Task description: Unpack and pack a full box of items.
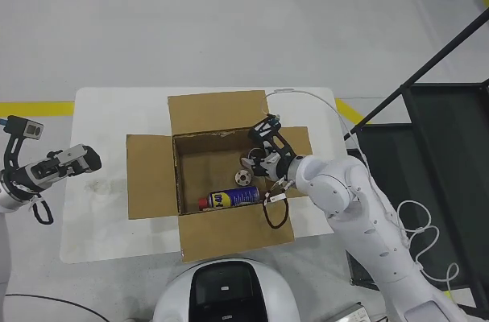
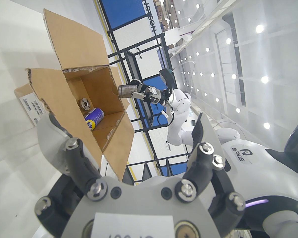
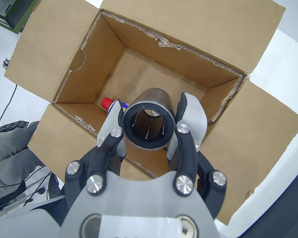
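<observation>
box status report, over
Right claw shut on metal sleeve, above open box. Left claw open, clear of box. Spray can and flange lie inside. Nothing in the way.

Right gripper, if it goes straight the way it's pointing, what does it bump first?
Probably the spray can lying on the box floor. The right gripper points down into the box, so its metal cylinder would touch first; depth is hard to judge.

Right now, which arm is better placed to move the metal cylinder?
Right, probably: the right gripper is shut on the metal cylinder over the open box; the left gripper is open, off beside it.
</observation>
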You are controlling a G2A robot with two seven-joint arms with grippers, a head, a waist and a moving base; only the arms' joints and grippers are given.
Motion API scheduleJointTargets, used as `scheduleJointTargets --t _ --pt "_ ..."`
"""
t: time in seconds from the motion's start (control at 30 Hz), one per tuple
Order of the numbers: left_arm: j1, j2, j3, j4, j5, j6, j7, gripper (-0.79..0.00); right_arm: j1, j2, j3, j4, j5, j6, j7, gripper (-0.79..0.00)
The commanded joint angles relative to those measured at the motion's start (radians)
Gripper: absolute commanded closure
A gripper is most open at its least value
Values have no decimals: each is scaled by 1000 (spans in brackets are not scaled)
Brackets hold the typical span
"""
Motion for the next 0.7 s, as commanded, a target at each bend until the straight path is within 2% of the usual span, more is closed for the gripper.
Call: scheduleJointTargets --t 0.0,0.57,0.67 --pt "0 0 0 0 0 0 0 -785 0 0 0 0 0 0 0 0" --pt "0 0 0 0 0 0 0 -785 -7 1 11 -4 4 -6 -18 0" --pt "0 0 0 0 0 0 0 -785 -19 12 56 -52 -68 -23 3 0"
